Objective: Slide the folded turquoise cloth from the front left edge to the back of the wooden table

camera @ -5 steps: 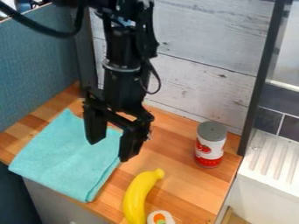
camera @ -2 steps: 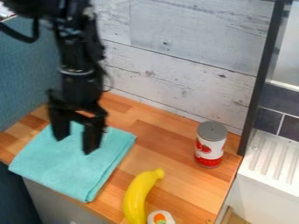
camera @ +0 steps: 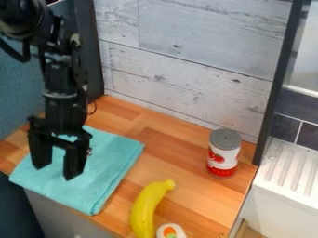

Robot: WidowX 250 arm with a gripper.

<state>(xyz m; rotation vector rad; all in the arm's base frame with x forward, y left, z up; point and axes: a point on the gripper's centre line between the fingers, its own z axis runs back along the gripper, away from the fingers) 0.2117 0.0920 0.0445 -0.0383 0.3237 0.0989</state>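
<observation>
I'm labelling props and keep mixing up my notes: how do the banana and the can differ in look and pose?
The banana is yellow all over, while the can is white and red with a grey top. The banana is long and curved; the can is a straight cylinder. The banana lies on its side, whereas the can stands upright. Both rest on the wooden counter.

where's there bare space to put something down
The widest free patch is the wood between the blue cloth and the can, behind the banana, back to the plank wall. Another lies in front of the can. Crowded: the near edge, where a small white piece sits by the banana, and the cloth, with the gripper over it.
</observation>
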